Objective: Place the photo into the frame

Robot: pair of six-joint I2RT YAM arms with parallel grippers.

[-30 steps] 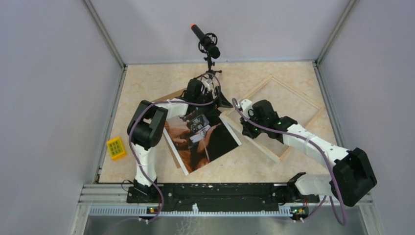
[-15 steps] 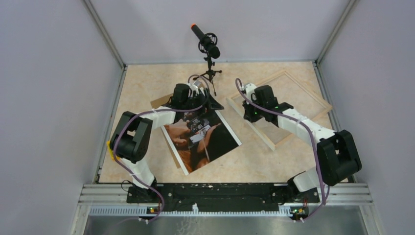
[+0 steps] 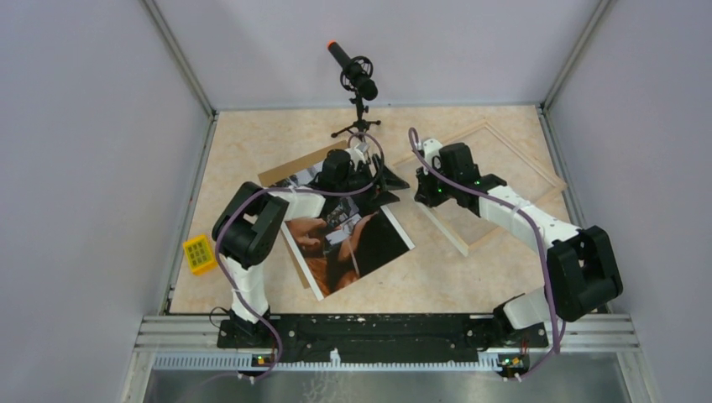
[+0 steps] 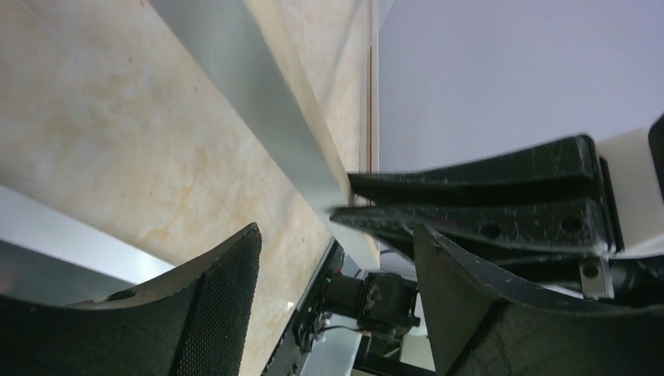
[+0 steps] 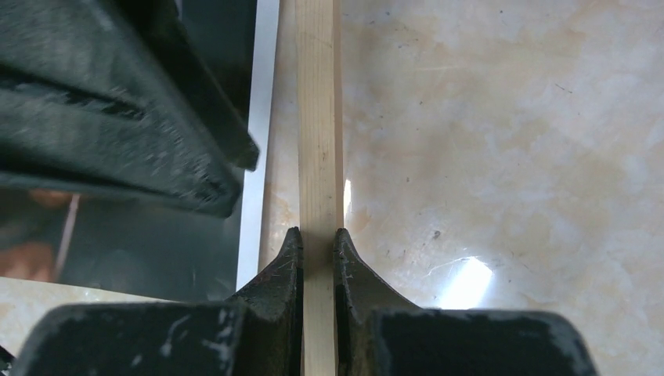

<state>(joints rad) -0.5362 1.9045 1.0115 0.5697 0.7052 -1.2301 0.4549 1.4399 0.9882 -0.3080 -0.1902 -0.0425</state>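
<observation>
Jaws of right gripper (image 5: 317,247) clench the frame (image 5: 317,117); left gripper (image 4: 337,235) gapes (at photo (image 3: 353,243) edge).

Microphone stand (image 3: 359,113) behind, frame (image 3: 525,154) filling right side

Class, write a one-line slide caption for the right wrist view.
Right gripper clamped on the frame's pale wooden rail.

Pale wood rectangular picture frame (image 3: 525,152): shifted toward the upper right, away from picture centre.
Right gripper (image 3: 422,193): moved upward with the frame rail; its elbow pulled in from the lower right.
Left gripper (image 3: 382,175): swung left, then back to centre; jaws narrower.
Small yellow block (image 3: 200,253): briefly hidden, showing again.
</observation>
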